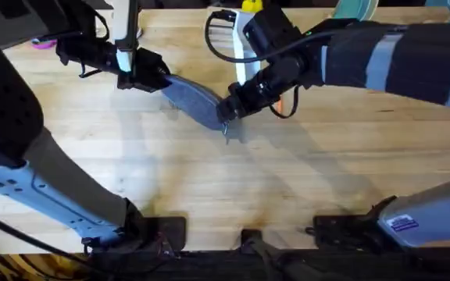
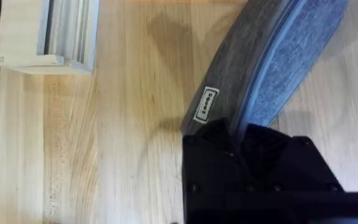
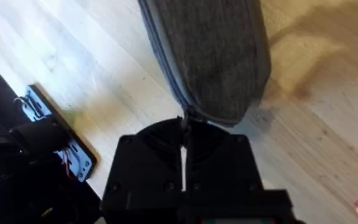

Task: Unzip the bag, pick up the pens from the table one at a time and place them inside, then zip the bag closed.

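Observation:
The grey-blue bag hangs stretched between both grippers, its shadow on the table below it. My left gripper is shut on the bag's left end; the left wrist view has the bag running away from the black fingers. At the other end my right gripper is shut, pinching the bag where the zipper ends, and a small metal piece sits at the fingertips. A sliver of orange, perhaps a pen, peeks from under the right arm.
Stacked white trays stand behind the bag, also in the left wrist view. Pink-handled scissors lie at the far left. A yellow object and a teal one sit at the back edge. Arm bases line the front edge.

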You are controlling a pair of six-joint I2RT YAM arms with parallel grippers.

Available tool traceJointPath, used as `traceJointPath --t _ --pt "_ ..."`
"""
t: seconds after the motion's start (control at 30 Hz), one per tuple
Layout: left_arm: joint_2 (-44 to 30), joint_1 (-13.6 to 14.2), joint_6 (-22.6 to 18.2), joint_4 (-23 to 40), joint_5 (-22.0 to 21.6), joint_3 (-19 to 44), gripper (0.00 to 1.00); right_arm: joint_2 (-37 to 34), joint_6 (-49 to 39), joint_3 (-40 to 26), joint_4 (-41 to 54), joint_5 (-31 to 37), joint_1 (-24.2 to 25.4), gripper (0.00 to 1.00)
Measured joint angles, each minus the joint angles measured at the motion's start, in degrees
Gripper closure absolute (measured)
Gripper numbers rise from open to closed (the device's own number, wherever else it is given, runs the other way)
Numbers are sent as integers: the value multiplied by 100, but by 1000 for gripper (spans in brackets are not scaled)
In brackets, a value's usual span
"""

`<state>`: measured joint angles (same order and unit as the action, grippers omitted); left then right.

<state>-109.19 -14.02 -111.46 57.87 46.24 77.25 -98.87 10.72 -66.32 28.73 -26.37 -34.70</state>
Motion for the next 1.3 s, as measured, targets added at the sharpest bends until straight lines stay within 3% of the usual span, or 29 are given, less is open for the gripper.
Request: traceJointPath --t 0.6,1.3 --pt "0 4 0 39 35 2 957 420 89 -666 755 70 -1 969" --pt "0 -7 0 11 46 2 957 372 15 -716 42 105 -7 973"
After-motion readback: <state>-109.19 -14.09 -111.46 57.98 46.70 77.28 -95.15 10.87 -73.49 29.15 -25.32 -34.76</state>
